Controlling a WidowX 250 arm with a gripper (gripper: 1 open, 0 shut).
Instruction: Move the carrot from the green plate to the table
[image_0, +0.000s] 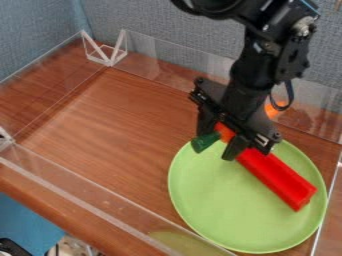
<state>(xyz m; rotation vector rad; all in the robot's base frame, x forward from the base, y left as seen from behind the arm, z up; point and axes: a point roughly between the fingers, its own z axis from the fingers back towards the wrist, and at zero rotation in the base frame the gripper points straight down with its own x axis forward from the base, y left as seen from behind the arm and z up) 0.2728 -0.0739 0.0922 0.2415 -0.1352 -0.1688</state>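
Observation:
The carrot (251, 135) is caught between the fingers of my black gripper (227, 142), which is shut on it. Its dark green leafy top (201, 144) sticks out to the left, just past the rim of the green plate (214, 200). The orange body runs up to the right, mostly hidden behind the gripper. The carrot hangs over the plate's back left edge, where it meets the wooden table (107, 110).
A long red block (278, 175) lies on the plate, right of the gripper. Clear acrylic walls (80, 185) ring the table. A white wire stand (104, 45) sits in the far left corner.

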